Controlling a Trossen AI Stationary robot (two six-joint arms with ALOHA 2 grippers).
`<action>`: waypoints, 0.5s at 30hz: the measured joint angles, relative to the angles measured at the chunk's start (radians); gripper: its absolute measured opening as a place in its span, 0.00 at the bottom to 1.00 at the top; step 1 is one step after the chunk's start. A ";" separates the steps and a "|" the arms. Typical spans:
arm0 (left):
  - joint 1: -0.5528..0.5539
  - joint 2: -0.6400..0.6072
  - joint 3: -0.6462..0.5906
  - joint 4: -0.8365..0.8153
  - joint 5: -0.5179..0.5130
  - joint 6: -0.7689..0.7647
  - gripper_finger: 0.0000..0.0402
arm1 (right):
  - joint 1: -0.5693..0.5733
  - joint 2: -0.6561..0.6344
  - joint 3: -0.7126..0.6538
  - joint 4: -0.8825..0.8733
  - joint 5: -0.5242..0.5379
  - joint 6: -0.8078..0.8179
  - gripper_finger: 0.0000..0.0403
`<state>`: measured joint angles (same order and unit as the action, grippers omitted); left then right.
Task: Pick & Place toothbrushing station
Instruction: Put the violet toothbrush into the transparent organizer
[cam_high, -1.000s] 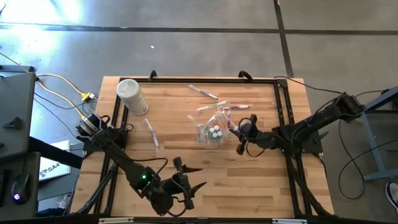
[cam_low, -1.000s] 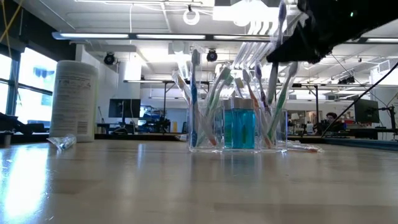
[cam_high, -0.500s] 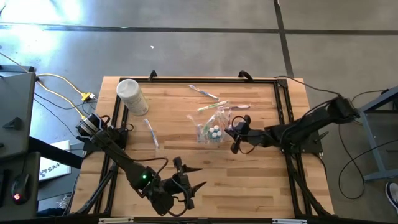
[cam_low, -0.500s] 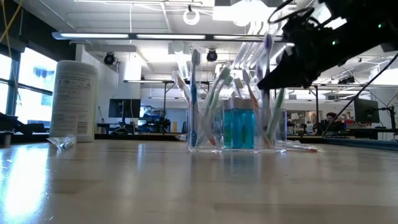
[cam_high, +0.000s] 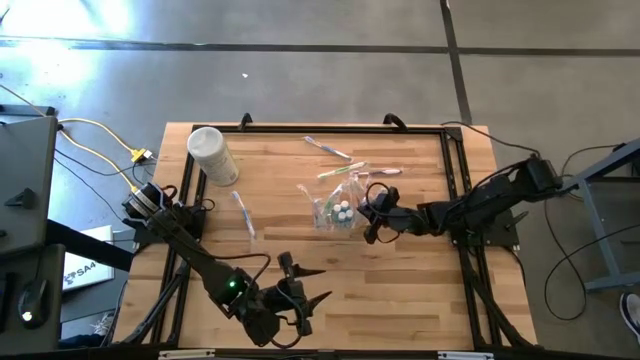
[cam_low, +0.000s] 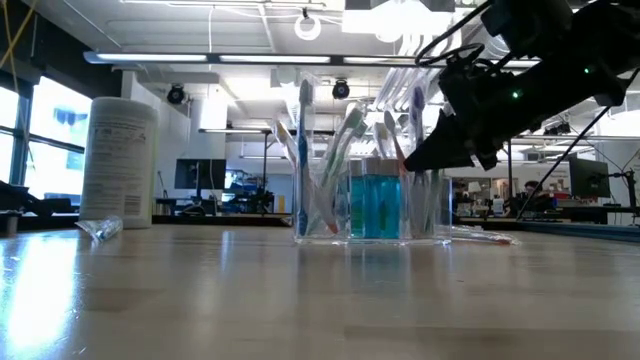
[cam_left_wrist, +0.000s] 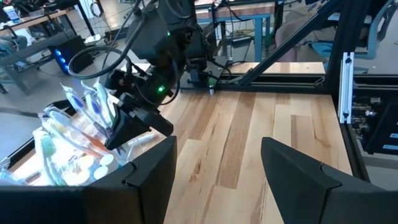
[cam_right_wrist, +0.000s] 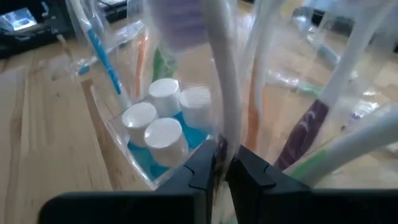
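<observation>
Toothbrushing station (cam_high: 338, 208) stands near the middle of the wooden table (cam_high: 400, 290), a boxy clear plastic holder whose walls nearly vanish against the wood. Upright toothbrushes with white, green, blue and orange handles fill its side pockets, and small blue bottles with white caps sit in its centre. At its right side the right gripper (cam_high: 368, 214) is clenched, fingers pinched on a white brush handle. Far to the left stands a white tub (cam_high: 212, 154). By the near edge, well apart, the left gripper (cam_high: 305, 300) hangs released, holding nothing.
</observation>
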<state>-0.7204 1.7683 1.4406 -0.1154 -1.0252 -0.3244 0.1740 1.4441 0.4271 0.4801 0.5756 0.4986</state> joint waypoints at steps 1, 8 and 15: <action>0.000 0.000 0.000 0.000 0.000 0.000 0.57 | 0.000 0.000 0.000 -0.002 -0.010 0.003 0.08; 0.000 0.000 0.000 0.000 0.000 0.000 0.57 | 0.002 -0.007 -0.003 -0.011 -0.076 -0.006 0.21; 0.000 0.000 0.000 0.000 -0.003 0.002 0.57 | 0.002 -0.018 -0.003 -0.004 -0.087 -0.031 0.37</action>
<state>-0.7200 1.7683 1.4406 -0.1154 -1.0283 -0.3222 0.1764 1.4264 0.4236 0.4766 0.4886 0.4671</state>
